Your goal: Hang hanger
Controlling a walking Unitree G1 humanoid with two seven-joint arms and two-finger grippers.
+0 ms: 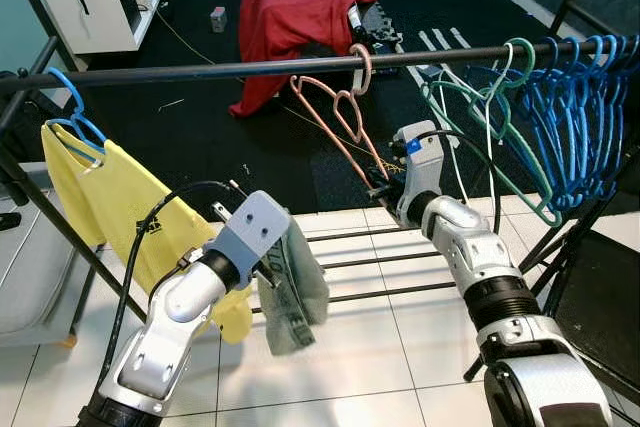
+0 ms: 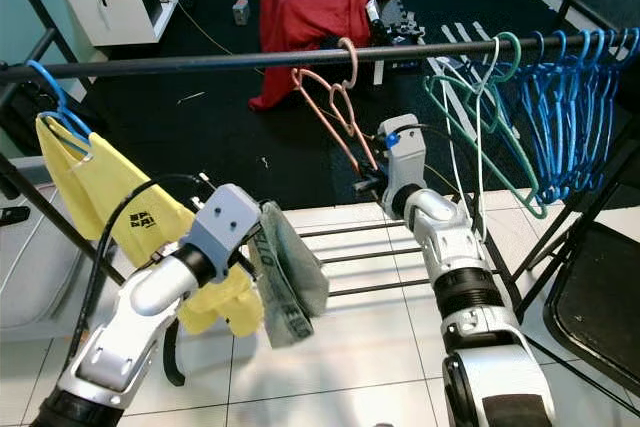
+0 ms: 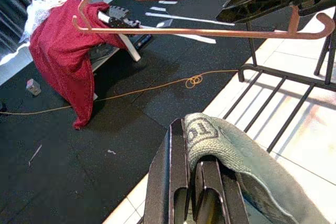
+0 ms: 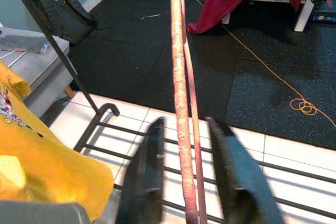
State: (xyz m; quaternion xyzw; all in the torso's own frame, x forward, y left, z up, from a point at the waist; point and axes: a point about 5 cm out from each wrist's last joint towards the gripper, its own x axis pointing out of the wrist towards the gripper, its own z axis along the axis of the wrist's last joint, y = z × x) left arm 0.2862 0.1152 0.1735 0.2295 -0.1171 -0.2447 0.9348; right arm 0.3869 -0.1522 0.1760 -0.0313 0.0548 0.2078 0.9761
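Across the upper frame runs the long black metal clothes rail, with a yellow T-shirt on a blue hanger at left and a bunch of blue and green plastic hangers at right. The salmon-pink plastic hanger hooks over the rail at upper centre. My right gripper stands spread open around its lower bar, the fingers apart from it, so I judge the hang nearly done. I would withdraw straight back, brushing nothing. My left gripper, lower left, is closed on a folded grey-green cloth.
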